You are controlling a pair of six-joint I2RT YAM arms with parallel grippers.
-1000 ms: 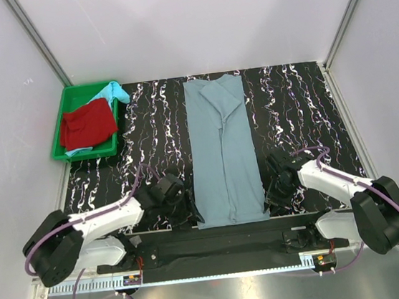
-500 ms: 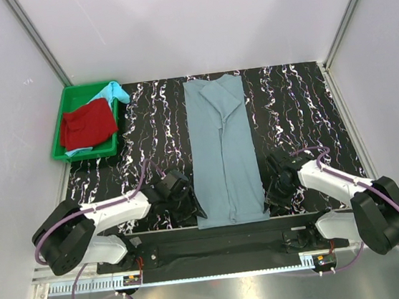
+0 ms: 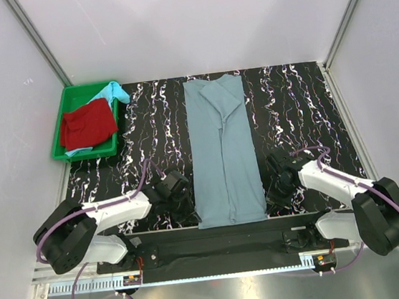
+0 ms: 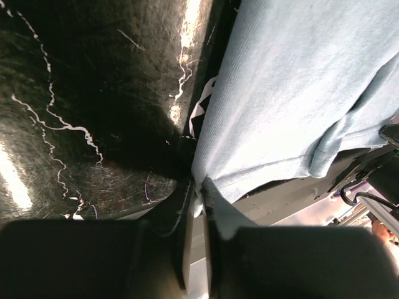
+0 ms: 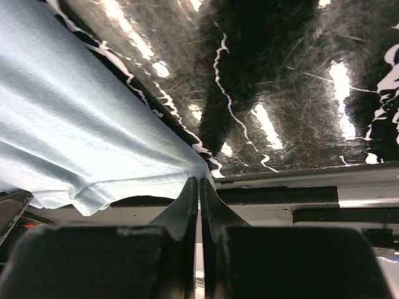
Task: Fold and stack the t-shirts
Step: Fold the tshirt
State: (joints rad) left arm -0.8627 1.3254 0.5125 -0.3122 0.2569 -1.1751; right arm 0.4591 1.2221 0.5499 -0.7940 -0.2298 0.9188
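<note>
The grey-blue t-shirt [image 3: 222, 147] lies folded into a long narrow strip down the middle of the black marbled table [image 3: 296, 109]. My left gripper [image 3: 190, 210] is at its near left corner, and in the left wrist view the left gripper [image 4: 199, 187] is shut on the hem of the grey-blue t-shirt [image 4: 293, 93]. My right gripper [image 3: 268, 198] is at the near right corner. In the right wrist view the right gripper [image 5: 199, 184] pinches the corner of the grey-blue t-shirt [image 5: 75, 137]. The red t-shirt [image 3: 87, 124] and the turquoise t-shirt [image 3: 114, 92] lie in the tray.
A green plastic tray [image 3: 70, 90] stands at the far left corner against the white wall. A black rail [image 3: 217, 245] runs along the table's near edge just behind both grippers. White walls close in the table on the left, far and right sides.
The left gripper slid right to the shirt's near left corner and shut on it. The right gripper stayed in place and shut on the near right corner.
</note>
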